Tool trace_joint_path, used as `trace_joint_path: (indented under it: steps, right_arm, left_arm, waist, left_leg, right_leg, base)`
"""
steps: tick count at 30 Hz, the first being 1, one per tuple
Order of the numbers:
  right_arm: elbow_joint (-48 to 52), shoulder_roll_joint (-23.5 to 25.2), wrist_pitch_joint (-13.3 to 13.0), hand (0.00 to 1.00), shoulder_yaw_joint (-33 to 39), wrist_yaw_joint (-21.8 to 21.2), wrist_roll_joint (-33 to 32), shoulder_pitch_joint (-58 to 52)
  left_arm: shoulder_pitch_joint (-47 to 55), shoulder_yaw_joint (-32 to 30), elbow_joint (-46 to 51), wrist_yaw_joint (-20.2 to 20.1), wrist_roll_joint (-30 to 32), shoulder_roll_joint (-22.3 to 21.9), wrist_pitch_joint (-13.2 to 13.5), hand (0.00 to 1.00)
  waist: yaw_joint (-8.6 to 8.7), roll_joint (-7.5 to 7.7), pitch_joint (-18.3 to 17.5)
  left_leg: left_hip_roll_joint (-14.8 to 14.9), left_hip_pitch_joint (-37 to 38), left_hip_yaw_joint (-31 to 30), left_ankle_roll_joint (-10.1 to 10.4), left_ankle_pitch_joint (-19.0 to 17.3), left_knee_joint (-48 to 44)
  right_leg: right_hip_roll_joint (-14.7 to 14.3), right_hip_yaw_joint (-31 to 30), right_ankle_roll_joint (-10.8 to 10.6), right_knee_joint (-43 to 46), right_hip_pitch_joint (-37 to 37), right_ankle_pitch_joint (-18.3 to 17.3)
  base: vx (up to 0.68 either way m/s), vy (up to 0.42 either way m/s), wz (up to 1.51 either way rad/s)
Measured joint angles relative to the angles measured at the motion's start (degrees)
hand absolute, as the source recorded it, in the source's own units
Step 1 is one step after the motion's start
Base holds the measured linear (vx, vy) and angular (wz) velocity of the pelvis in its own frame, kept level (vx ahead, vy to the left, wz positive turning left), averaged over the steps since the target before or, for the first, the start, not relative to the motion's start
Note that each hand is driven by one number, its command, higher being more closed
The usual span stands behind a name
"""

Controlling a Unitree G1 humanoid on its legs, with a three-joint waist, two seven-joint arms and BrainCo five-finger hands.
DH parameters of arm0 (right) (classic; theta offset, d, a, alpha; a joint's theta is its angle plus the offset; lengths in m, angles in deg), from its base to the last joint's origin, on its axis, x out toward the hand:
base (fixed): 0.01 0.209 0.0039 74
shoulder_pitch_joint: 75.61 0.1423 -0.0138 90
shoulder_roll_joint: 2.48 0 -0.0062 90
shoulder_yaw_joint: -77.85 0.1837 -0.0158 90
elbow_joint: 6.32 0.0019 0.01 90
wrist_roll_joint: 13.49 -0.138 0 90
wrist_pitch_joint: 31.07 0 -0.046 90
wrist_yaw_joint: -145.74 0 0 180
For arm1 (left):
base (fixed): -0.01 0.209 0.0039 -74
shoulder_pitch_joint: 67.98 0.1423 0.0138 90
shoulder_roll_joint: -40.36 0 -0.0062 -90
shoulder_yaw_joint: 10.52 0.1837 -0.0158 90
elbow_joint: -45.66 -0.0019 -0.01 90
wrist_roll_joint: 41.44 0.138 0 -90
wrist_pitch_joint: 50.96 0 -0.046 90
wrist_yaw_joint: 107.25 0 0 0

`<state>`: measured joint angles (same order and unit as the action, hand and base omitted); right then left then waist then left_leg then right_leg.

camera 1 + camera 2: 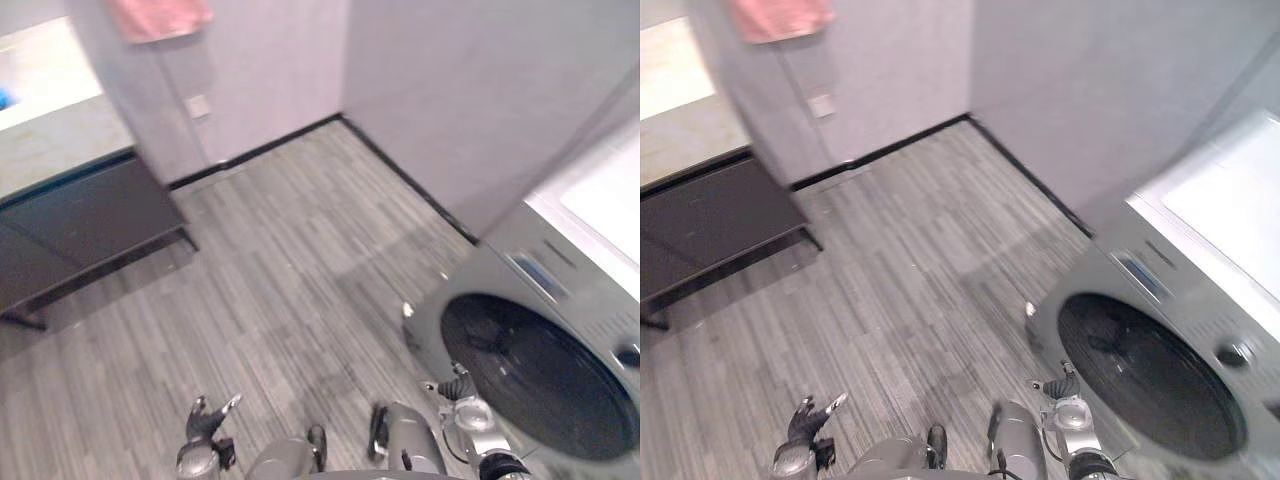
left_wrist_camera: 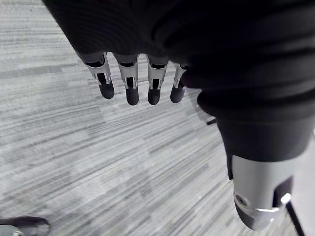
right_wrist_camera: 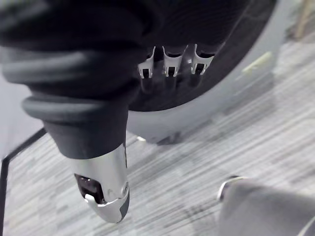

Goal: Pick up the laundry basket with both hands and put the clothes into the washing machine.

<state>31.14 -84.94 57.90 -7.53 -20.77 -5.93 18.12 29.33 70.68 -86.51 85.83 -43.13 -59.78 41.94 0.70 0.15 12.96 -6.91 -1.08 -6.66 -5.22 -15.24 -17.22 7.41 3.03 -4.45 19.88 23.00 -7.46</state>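
Soft, even indoor light, no hard shadows. Countertop (image 1: 45,75) at upper left and the top of the washing machine (image 1: 545,262) at the right edge glare near white. Faint, soft shadow on floor (image 1: 290,270) left of the machine. Door glass (image 1: 540,375) dark with dull reflections. Wrist views: covers of left hand (image 2: 130,81) and right hand (image 3: 170,66) in deep shade, with small glints on the thumbs.

laundry room: washing machine (image 1: 540,370)

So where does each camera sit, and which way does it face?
Left eye: on the head, looking down at floor, washing machine, left hand, right hand.
Right eye: beside it, same scene.
Left wrist: along the left hand's open fingers to the floor.
Right wrist: along the right hand's open fingers to the washing machine.
Shared: eyes and right wrist show the washing machine.
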Motion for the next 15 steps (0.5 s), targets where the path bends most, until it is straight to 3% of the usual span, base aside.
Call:
trace_joint_path:
  steps: [2,3,5,6,7,8,10,12,13,14,15]
  right_arm:
    - [-0.01,0.08,0.04,0.0,0.0,-0.16,0.42,-1.06]
    - [0.0,-0.19,0.04,0.0,0.02,-0.35,0.51,-1.45]
    - [1.55,0.01,-0.13,0.0,-0.02,-0.86,1.01,-0.94]
    - [2.55,0.37,-0.39,0.0,-0.16,-1.26,1.06,-0.7]
    - [2.85,0.7,-0.49,0.0,-0.19,-1.31,1.05,-0.67]
    - [3.4,1.15,-0.55,0.0,-0.08,-1.25,1.04,-1.01]
    - [3.38,0.97,-0.52,0.0,0.18,-1.21,1.04,-0.99]
    - [3.33,-0.11,-0.46,0.0,0.51,-1.17,1.05,-0.5]
    - [3.22,-0.27,-0.42,0.0,1.36,-1.13,1.05,-0.24]
    - [3.12,-0.54,-0.42,0.0,1.5,-1.12,1.07,-0.19]
    - [2.26,-1.02,-0.44,0.0,1.75,-1.03,1.07,-0.13]
  left_arm:
    - [0.38,0.4,0.11,0.11,0.03,-0.01,0.21,0.0]
    - [0.38,0.47,-0.03,0.21,0.03,-0.55,0.11,0.0]
    - [1.2,0.32,0.67,0.19,0.09,-1.68,0.09,0.0]
    - [2.18,0.22,1.04,-0.04,0.08,-2.28,0.06,0.0]
    - [2.57,0.24,1.14,-0.29,0.08,-2.44,0.05,0.0]
    - [2.8,1.06,1.11,-0.74,0.08,-2.59,-0.16,0.0]
    - [1.39,2.02,1.12,-1.04,0.09,-3.23,-0.03,0.0]
    - [0.0,2.14,1.1,-1.77,0.14,-3.73,0.1,0.0]
    - [-0.62,2.15,1.01,-1.82,0.18,-3.62,0.12,0.0]
    - [-0.73,2.16,0.99,-1.82,0.22,-3.53,0.12,0.0]
    - [-0.79,2.16,0.73,-1.82,0.26,-3.35,0.12,0.0]
  waist:
    - [0.1,0.63,-0.41]
    - [0.06,-0.48,-0.27]
    - [-1.73,-2.31,-0.44]
    - [-2.04,-3.13,-0.5]
    - [-2.18,-3.1,-0.48]
    - [-2.93,-2.38,-0.22]
    - [-2.88,-1.67,-0.09]
    - [-2.86,-1.66,-0.03]
    - [-2.9,-1.99,-0.17]
    - [-2.9,-2.02,-0.19]
    - [-2.88,-2.38,-0.16]
  left_leg:
    - [0.21,1.45,-3.3,2.8,-2.59,-2.47]
    - [1.65,1.06,-3.36,4.61,-3.61,-6.27]
    - [6.41,-4.19,2.93,7.17,-2.12,-16.53]
    - [11.11,-7.18,8.97,8.77,0.47,-24.69]
    - [13.32,-8.27,11.66,8.18,2.41,-28.3]
    - [17.35,-9.57,16.53,7.82,1.67,-32.57]
    - [18.74,-10.54,18.5,7.21,1.23,-29.59]
    - [18.82,-11.37,18.15,7.45,1.36,-20.91]
    - [18.69,-11.14,17.81,8.55,2.08,-13.94]
    - [18.65,-10.94,17.75,9.65,3.19,-10.37]
    - [18.62,-10.04,17.7,10.94,7.59,-4.44]
  right_leg:
    - [0.69,1.4,1.72,0.17,-1.3,5.21]
    - [0.9,4.04,2.23,0.78,-2.78,7.92]
    - [-1.33,7.55,4.41,-0.37,-5.24,5.89]
    - [-3.41,9.15,5.64,-2.41,-8.32,5.01]
    - [-4.08,9.71,6.21,-3.49,-10.16,4.73]
    - [-4.87,11.02,7.1,-5.89,-14.99,4.22]
    - [-4.52,12.84,7.2,-8.78,-18.95,4.19]
    - [-4.44,14.02,7.19,-10.78,-20.63,4.19]
    - [-4.46,14.5,7.17,-11.27,-20.97,4.2]
    - [-4.5,14.7,7.16,-11.33,-21.02,4.19]
    - [-4.98,14.96,6.43,-11.69,-21.69,3.87]
  base:
    - [0.46,-0.284,1.78]
    - [0.46,-0.301,1.3]
    - [0.47,-0.314,0.74]
    - [0.34,-0.234,0.28]
    - [0.5,-0.295,0.35]
    - [0.38,-0.214,0.34]
    - [0.34,-0.202,0.43]
    - [0.18,-0.061,0.3]
    - [0.11,0.003,0.15]
    - [0.1,0.061,0.13]
    - [0.07,0.057,0.05]
